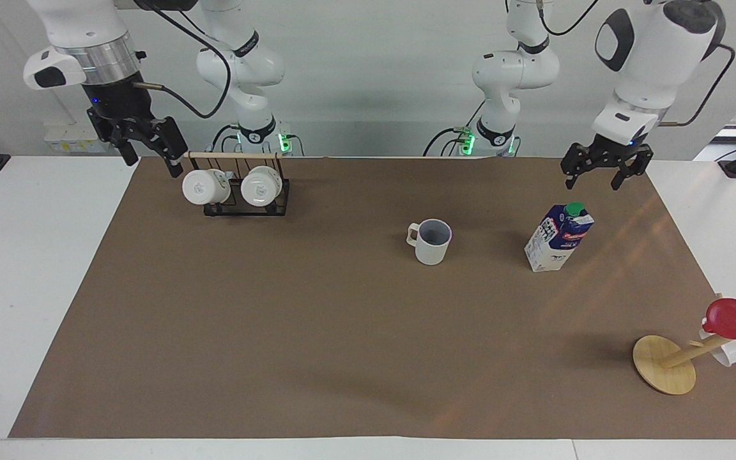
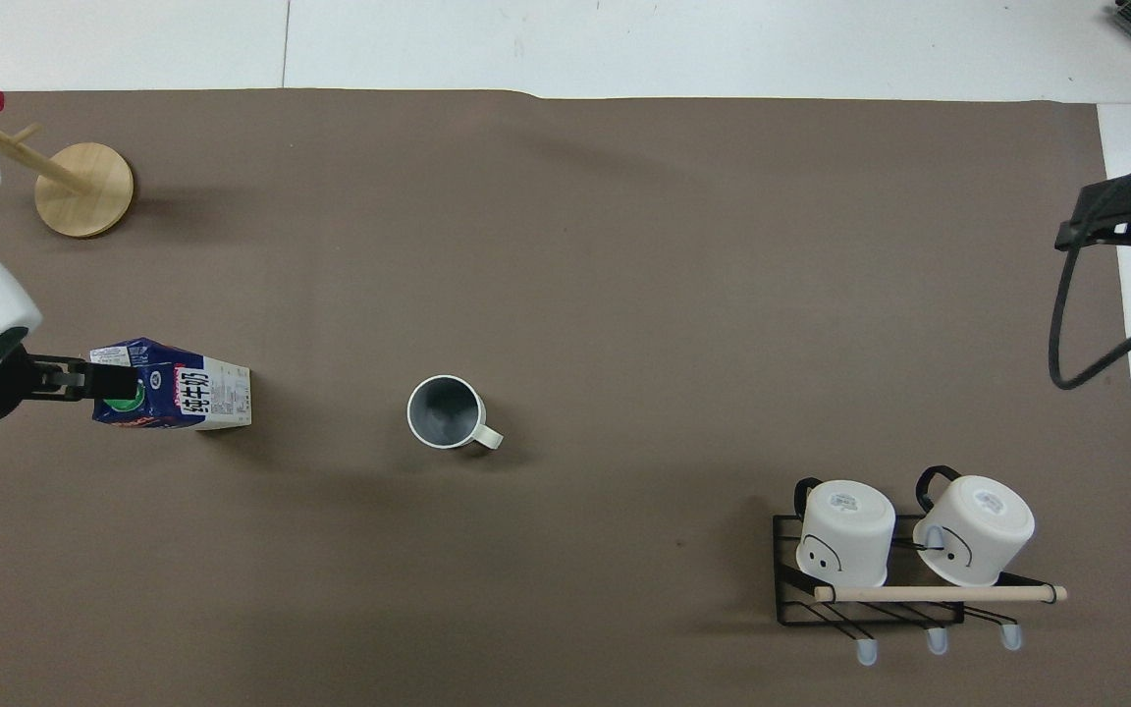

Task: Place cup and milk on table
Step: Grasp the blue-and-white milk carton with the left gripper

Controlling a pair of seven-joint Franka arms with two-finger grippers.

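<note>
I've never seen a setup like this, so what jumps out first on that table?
Probably the blue-and-white milk carton with its green cap, standing on the brown sheet, with the off-white cup beside it toward the right arm's end. Then the left gripper hanging open in the air close above the carton, and two white mugs hanging on a black rack near the robots.

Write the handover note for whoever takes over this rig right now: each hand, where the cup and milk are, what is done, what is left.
Left hand: open, empty, in the air by the milk's cap.
Right hand: open, empty, raised at the right arm's end, beside the mug rack.
Cup: upright mid-table, on the brown sheet.
Milk: upright beside the cup, toward the left arm's end.
Done: both stand on the table.
Left: take hold of the milk with the left hand.
</note>
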